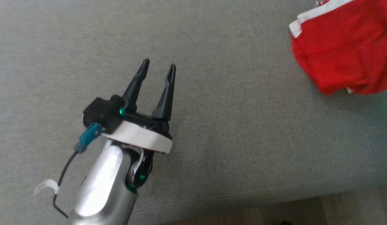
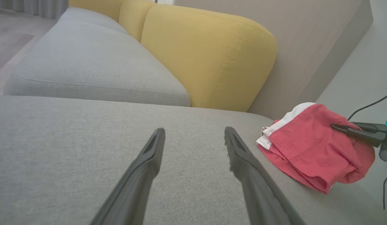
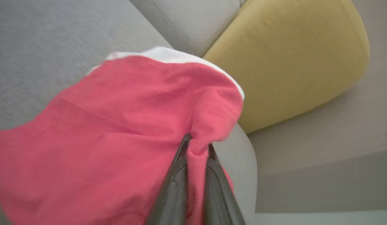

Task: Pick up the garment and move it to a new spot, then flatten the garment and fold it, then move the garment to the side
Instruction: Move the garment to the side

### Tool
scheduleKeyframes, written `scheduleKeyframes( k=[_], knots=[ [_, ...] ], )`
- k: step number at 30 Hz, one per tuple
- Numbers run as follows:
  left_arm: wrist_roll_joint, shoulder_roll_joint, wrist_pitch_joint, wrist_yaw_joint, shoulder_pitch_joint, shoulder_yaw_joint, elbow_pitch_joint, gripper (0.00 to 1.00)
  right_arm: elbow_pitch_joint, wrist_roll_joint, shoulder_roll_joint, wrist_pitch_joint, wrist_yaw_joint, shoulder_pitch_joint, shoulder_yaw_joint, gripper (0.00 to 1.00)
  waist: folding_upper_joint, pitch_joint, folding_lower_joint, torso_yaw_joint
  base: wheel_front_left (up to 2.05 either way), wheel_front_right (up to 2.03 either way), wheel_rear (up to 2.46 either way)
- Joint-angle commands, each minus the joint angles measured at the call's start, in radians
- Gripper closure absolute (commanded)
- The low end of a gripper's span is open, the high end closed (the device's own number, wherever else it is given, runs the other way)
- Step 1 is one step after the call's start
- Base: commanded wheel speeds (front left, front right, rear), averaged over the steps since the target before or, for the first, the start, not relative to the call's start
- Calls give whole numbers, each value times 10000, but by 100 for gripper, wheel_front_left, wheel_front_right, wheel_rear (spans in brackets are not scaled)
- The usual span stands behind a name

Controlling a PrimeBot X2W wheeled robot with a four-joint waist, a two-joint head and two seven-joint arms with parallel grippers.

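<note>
The garment [image 1: 343, 47] is red with a white band, bunched and folded at the far right of the grey sofa seat [image 1: 212, 125]. My right gripper [image 3: 196, 142] is shut on a pinch of the garment [image 3: 118, 131] near its right edge. The left wrist view shows that gripper [image 2: 337, 127] reaching in from the right onto the garment [image 2: 309, 150]. My left gripper [image 1: 158, 67] hovers over the seat well to the left of the cloth, open with nothing between its fingers [image 2: 149, 156].
A yellow back cushion [image 2: 209, 53] stands behind the seat, with another grey seat cushion [image 2: 87, 62] beyond. The seat's front edge and a strip of wooden floor [image 1: 274, 212] lie below. A dark cable [image 2: 368, 104] trails by the right arm.
</note>
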Motion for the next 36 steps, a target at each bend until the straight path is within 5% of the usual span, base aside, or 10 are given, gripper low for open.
scheduleKeyframes(
  k=[1,7,13,14,15,26,36],
  knots=[
    [84,77,-51,-59,-370,255,-262,0,-125,152,-509,10,-9,-68,-160,100,0,430,0,-322,0,0,0],
    [172,77,-51,-112,-886,223,-224,0,560,331,-517,393,-9,-335,-1251,100,0,1167,0,-305,0,0,0],
    [150,77,-51,-121,-962,385,-128,0,980,151,164,923,-9,19,-2619,100,0,1338,0,-228,0,0,0],
    [124,77,-51,-115,-952,387,-126,0,986,231,289,949,-9,127,-2809,72,0,1323,0,-218,0,0,0],
    [103,77,-51,-110,-935,387,-124,0,971,299,377,953,-9,219,-2973,0,0,1300,0,-212,0,0,0],
    [-203,77,-51,-81,-396,509,-66,0,65,636,1142,1393,-9,735,-3829,0,0,235,0,21,0,0,0],
    [-532,77,-51,42,776,1111,-266,0,-1500,919,3185,808,-9,1584,-4152,0,0,-1632,0,895,0,0,0]
  ],
)
